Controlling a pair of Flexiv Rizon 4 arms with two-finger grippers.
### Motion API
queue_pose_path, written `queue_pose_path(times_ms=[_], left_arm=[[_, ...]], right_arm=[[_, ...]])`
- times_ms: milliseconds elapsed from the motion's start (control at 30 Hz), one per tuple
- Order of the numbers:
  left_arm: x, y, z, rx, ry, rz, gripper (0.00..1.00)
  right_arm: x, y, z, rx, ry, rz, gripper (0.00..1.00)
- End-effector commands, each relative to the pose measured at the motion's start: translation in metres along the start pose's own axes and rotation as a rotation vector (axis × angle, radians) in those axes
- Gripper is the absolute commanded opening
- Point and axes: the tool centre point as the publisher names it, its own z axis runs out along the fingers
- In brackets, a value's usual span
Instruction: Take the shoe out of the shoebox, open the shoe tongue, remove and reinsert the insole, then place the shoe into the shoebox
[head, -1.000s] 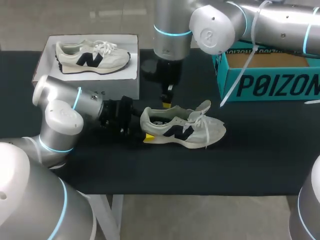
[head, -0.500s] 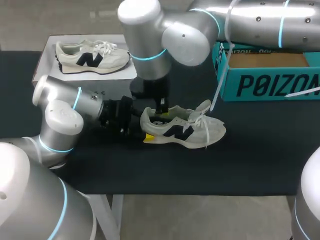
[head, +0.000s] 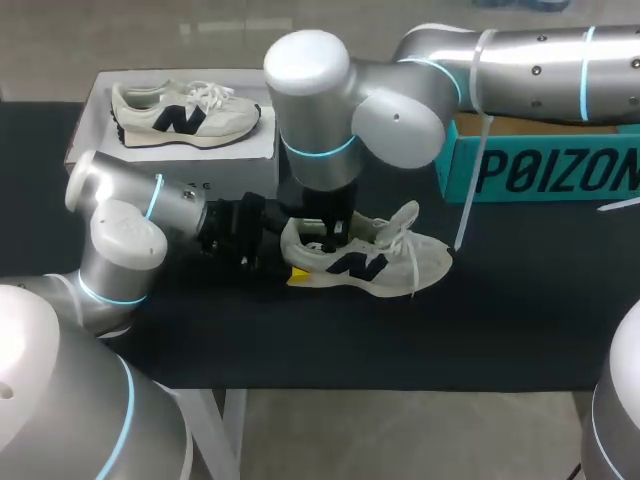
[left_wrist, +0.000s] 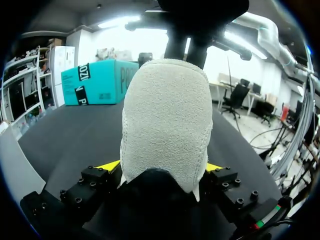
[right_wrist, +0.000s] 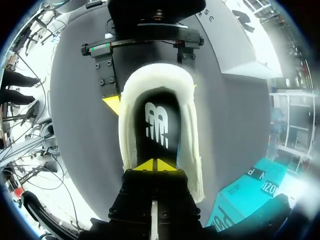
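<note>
Our left claw (left_wrist: 160, 166) clamps the heel of the cream suede sneaker (head: 365, 255), mid black worktop (head: 300, 330). Our right claw (right_wrist: 152, 165), tips together, sits inside above the black insole (right_wrist: 157, 125). We should catch the insole's edge and peel slowly.

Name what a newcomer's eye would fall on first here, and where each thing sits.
A pale shoe sits mid-table, its heel clamped in the left claw. The right claw points down into the shoe's opening, tips together over the insole. A teal box stands behind, right.
</note>
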Motion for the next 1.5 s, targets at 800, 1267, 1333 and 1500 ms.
queue_pose_path(times_ms=[800,1267,1333,1500], left_arm=[[-0.001,0.000,0.000,-0.002,0.002,0.000,0.00],[-0.001,0.000,0.000,-0.002,0.002,0.000,0.00],[-0.001,0.000,0.000,-0.002,0.002,0.000,0.00],[-0.001,0.000,0.000,-0.002,0.002,0.000,0.00]], right_arm=[[-0.023,-0.003,0.029,-0.163,0.115,-0.094,0.00],[-0.033,-0.007,0.039,-0.117,0.149,-0.074,0.00],[-0.035,-0.007,0.042,-0.111,0.151,-0.074,0.00],[-0.037,-0.005,0.045,-0.098,0.136,-0.075,0.00]])
